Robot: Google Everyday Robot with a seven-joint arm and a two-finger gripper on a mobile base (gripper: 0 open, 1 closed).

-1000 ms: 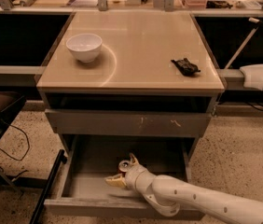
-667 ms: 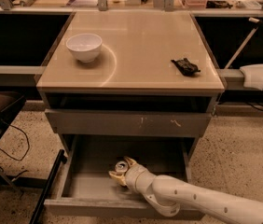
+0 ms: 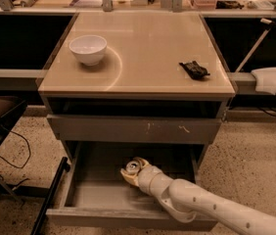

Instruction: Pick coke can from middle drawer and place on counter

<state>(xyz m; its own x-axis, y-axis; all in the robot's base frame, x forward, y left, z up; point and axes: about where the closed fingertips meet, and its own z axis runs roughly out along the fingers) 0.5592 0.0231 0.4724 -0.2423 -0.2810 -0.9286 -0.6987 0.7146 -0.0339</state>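
Where the tool [image 3: 133, 173] sits, the middle drawer's [image 3: 103, 217] coke can [image 3: 132, 167] shows silver.

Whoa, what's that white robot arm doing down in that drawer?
The robot's arm reaches into the open middle drawer, and its gripper is right at the coke can inside. The can is not out yet. On the counter above sit a white bowl and a small black object.

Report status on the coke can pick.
Gripper down in open middle drawer, shut on coke can. Can low inside drawer, just starting to lift. White bowl and black object on counter, well apart.
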